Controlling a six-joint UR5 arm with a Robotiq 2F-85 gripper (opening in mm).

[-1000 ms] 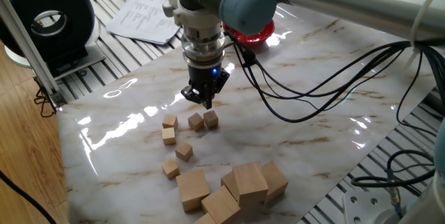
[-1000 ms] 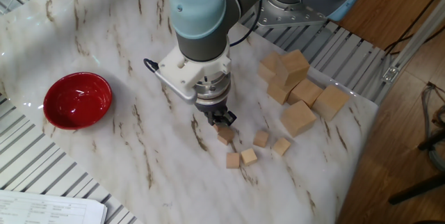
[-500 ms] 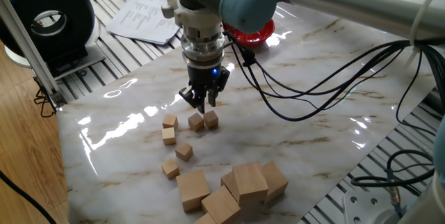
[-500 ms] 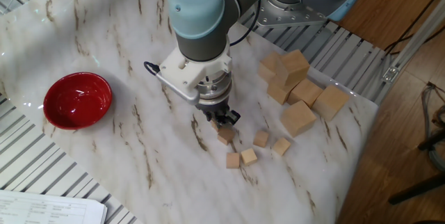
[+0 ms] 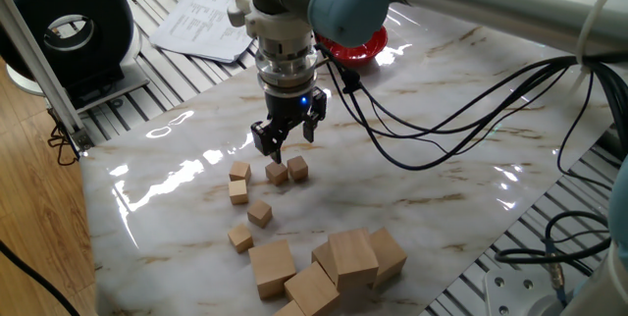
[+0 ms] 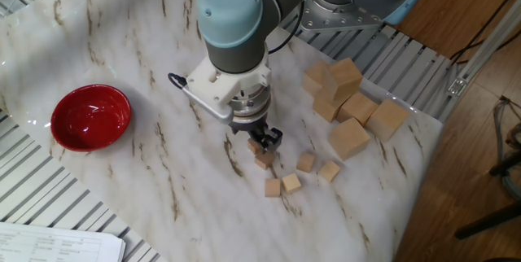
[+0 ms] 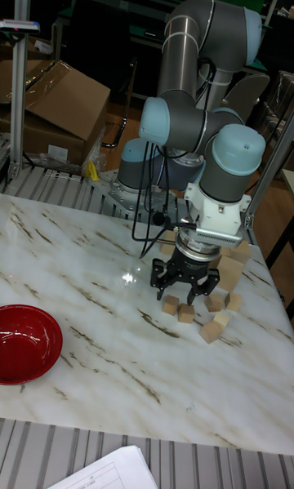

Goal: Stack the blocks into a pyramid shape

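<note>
Your gripper (image 5: 286, 141) hung above the blocks (image 5: 277, 172), fingers spread, empty. Next, I judge: lower onto one block.

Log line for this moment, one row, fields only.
phase: pre-grasp | gripper: open, empty, just above small blocks | blocks: six, all flat on table, none stacked | pyramid: not begun

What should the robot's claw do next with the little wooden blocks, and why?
Probably lower straight down and close on one small block. The gripper hangs open just above a row of small blocks and holds nothing. All six little blocks lie flat on the marble table, none stacked, so the pyramid isn't started. The big cubes sit apart.
</note>
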